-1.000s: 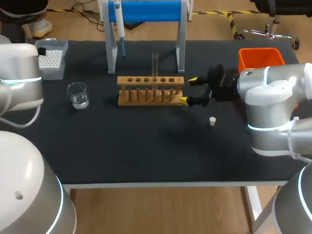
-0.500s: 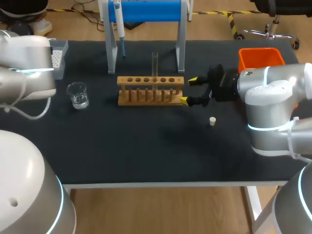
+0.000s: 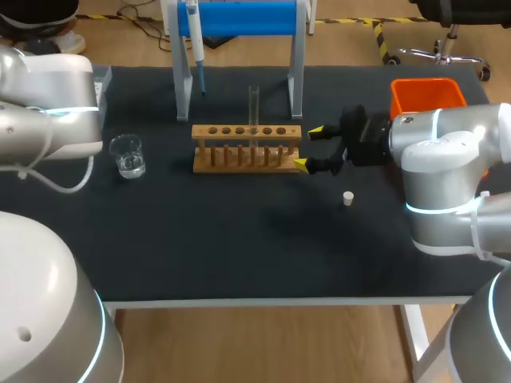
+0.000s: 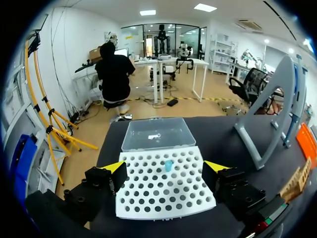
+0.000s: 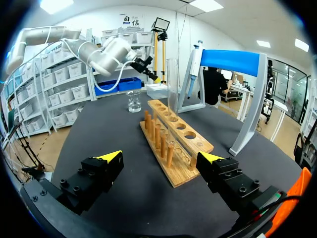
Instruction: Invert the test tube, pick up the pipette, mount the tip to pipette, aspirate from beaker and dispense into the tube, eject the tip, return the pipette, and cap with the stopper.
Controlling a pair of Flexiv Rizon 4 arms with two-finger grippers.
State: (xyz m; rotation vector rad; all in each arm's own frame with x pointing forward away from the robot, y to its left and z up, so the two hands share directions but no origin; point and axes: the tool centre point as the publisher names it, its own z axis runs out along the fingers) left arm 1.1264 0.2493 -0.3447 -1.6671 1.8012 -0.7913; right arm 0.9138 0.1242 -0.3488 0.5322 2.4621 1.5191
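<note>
— From the head view, why is the right tool (image 3: 308, 148) parked there?
— Its fingers are spread wide and hold nothing, just beside the end of the wooden rack (image 3: 247, 148). The test tube (image 3: 254, 108) stands upright in a back-row hole, so I'd guess the tool is placed close to tend it. The stopper (image 3: 348, 198) lies on the bench (image 3: 239, 239) near that arm, handy for capping at the end. The pipette (image 3: 194, 40) hangs on the blue stand (image 3: 239, 17) behind the rack. The beaker (image 3: 127, 155) stands over by the left arm (image 3: 48, 104).
— And the left wrist view?
— The left tool (image 4: 166, 166) is open and empty too, above the tip box (image 4: 148, 198), whose clear lid (image 4: 158, 134) is folded back. One blue tip (image 4: 169, 165) sits in the grid. The spot suits tip mounting, I'd say, though the pipette isn't in hand.
— And the right wrist view?
— The rack is dead ahead of the open fingers, with the tube upright in it. The beaker is beyond the rack's far end and the pipette is on its stand.
— Any labels?
— None I can read. Any print there is too small.
</note>
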